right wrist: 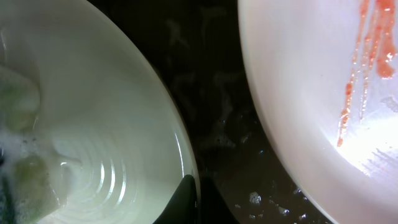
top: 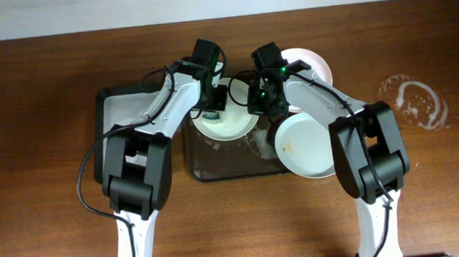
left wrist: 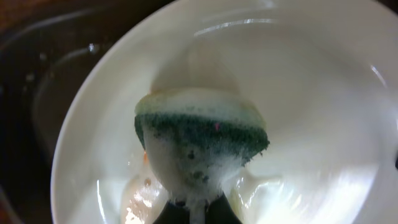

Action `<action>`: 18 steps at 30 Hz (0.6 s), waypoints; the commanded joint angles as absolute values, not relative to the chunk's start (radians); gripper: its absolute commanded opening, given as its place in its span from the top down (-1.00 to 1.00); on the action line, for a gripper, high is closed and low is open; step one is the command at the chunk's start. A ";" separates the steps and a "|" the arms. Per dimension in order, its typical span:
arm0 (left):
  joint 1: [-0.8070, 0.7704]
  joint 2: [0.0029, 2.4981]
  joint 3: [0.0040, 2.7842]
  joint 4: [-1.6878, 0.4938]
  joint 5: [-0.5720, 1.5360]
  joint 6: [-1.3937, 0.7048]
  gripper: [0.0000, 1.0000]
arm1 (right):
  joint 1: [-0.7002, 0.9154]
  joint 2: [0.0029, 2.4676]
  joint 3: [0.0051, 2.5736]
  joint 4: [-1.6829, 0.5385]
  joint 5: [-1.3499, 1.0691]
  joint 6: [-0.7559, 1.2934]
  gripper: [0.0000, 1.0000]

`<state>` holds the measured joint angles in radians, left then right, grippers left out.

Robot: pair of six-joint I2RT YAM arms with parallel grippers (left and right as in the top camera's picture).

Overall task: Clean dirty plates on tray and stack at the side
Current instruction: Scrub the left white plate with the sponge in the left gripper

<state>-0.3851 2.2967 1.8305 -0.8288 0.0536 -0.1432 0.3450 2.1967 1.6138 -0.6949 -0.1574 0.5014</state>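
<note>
No words, numbers, labels or signs can be read on the plates [top: 305, 146], the tray [top: 217, 176], the arms [top: 139, 171] or the surface [top: 34, 118].

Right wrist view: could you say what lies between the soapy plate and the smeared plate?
Only a wet strip of tray, flecked with suds, separates soapy plate from smeared plate; the right wrist view shows it.
</note>
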 commanded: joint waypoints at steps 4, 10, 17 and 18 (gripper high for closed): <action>-0.383 2.328 1.835 -0.879 -0.167 -0.157 0.99 | 0.353 2.213 1.620 -0.712 -0.123 0.506 0.90; -0.385 2.331 1.835 -0.702 -0.232 -0.111 0.99 | 0.353 2.213 1.620 -0.711 -0.123 0.506 0.90; -0.389 2.336 1.835 -0.747 0.180 -0.104 0.99 | 0.353 2.213 1.620 -0.710 -0.123 0.506 0.90; -0.391 2.337 1.835 -0.787 0.249 -0.104 0.99 | 0.353 2.213 1.620 -0.707 -0.124 0.507 0.90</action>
<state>-0.3866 2.3062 1.8362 -0.7258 -0.0040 -0.1204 0.3450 2.1967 1.6138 -0.6991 -0.1570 0.5045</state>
